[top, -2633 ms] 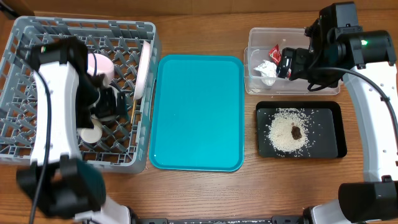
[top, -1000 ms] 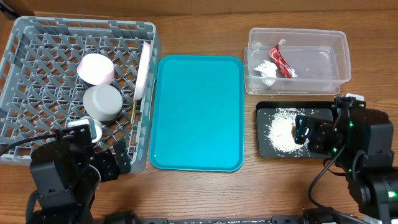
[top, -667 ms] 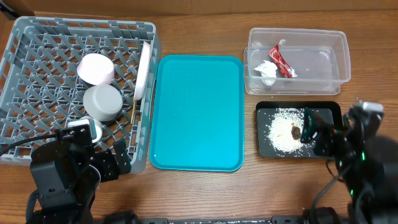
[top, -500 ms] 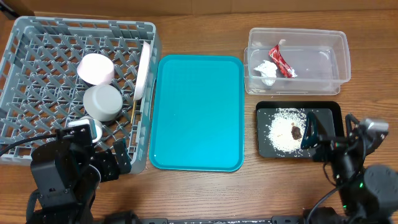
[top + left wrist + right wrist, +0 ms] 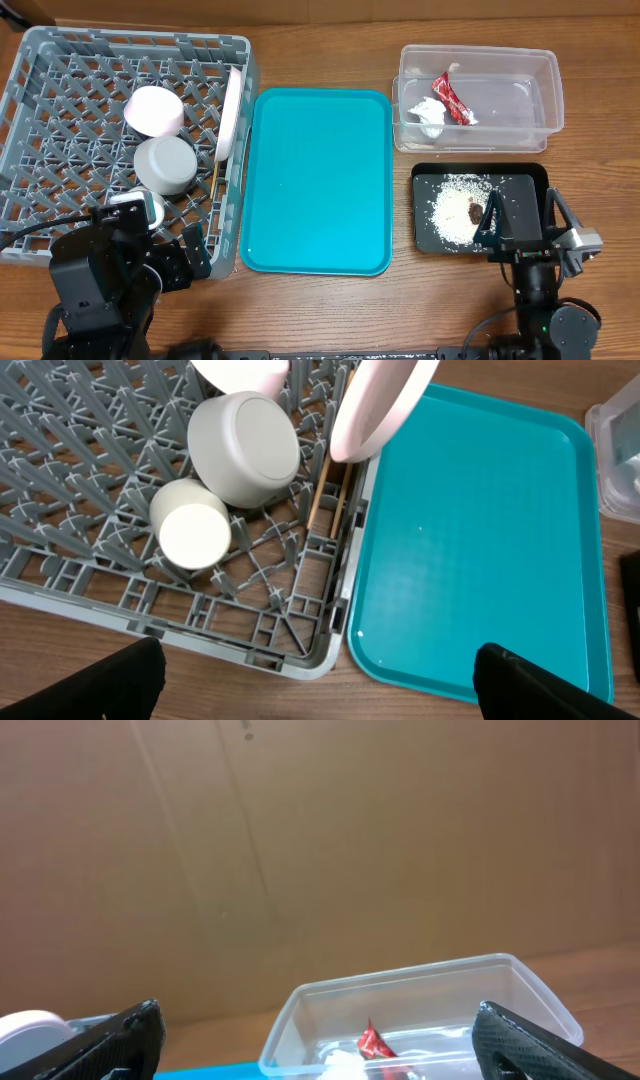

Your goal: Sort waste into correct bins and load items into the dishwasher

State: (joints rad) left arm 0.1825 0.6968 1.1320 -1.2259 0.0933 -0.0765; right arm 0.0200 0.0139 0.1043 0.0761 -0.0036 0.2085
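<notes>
The grey dish rack (image 5: pixel 60 60) holds a large plate (image 5: pixel 233 110) on edge, a pink bowl (image 5: pixel 153 110), the grey bowl (image 5: pixel 165 165), the white cup (image 5: pixel 148 207) and the chopsticks (image 5: pixel 217 180). The wrapper (image 5: pixel 452 97) and tissue (image 5: pixel 427 113) lie in the clear tub (image 5: pixel 530 100). Rice (image 5: pixel 455 205) and the brown lump (image 5: pixel 475 211) lie in the black tray (image 5: pixel 530 215). My left gripper (image 5: pixel 320 690) is open and empty, at the rack's front right corner (image 5: pixel 170 262). My right gripper (image 5: pixel 320 1045) is open and empty, at the black tray's front edge (image 5: pixel 525 228).
The teal tray (image 5: pixel 315 180) lies between the rack and the bins and holds nothing. The right wrist view looks level at the tub (image 5: pixel 420 995) with a brown cardboard wall (image 5: pixel 320 840) behind it. The left wrist view shows the bowl (image 5: pixel 245 448), cup (image 5: pixel 192 530) and rack edge (image 5: pixel 80 575).
My left arm has come out of the rack to the front left. My right arm has pulled back from the tub, over the black tray, to the front edge.
</notes>
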